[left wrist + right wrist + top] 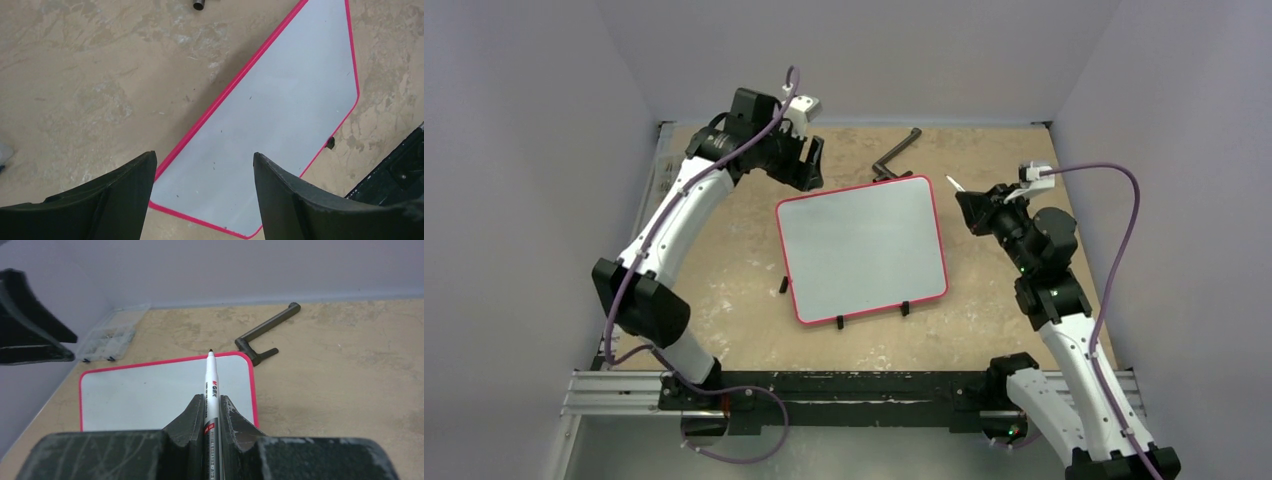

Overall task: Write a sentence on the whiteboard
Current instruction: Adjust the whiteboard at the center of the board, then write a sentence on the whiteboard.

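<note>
The whiteboard (862, 250) (280, 115) (150, 390), pale grey with a thin red rim and small black feet, lies flat mid-table. Its surface is blank and no sentence shows on it. My right gripper (972, 208) (212, 397) is shut on a white marker (211, 375) (954, 185). The marker's uncapped black tip points over the board's far right corner, above the surface. My left gripper (809, 165) (204, 155) hangs open above the board's far left corner, with nothing between its fingers.
A black L-shaped crank handle (896, 155) (265, 332) lies just beyond the board's far edge. A clear plastic box (107, 340) sits at the far left by the wall. Purple walls close in three sides; the aluminium rail (824, 390) runs along the near edge.
</note>
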You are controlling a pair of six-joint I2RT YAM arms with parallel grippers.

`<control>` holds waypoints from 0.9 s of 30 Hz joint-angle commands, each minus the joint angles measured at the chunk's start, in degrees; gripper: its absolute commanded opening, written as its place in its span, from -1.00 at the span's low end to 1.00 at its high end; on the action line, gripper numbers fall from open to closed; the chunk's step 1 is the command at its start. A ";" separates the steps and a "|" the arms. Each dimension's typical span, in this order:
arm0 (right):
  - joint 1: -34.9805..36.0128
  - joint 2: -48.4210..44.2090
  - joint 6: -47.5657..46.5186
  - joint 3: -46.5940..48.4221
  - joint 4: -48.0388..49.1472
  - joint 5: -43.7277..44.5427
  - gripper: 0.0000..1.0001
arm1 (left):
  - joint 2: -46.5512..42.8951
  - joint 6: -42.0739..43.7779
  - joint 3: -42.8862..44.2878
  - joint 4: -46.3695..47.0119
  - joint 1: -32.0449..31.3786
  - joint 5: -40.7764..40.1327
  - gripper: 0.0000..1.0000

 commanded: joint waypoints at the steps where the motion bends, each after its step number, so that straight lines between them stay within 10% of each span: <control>1: 0.06 -1.84 1.86 2.62 -0.66 -6.69 -1.00 | 7.39 5.68 8.56 -5.41 2.09 11.33 0.41; 13: 0.07 -4.47 4.08 -0.40 0.44 -14.20 -1.00 | 19.27 9.25 13.39 -11.10 5.60 25.10 0.21; 27: 0.08 -3.51 6.35 -2.11 3.45 -17.47 -1.00 | 11.03 7.24 -3.35 -7.26 5.43 26.67 -0.04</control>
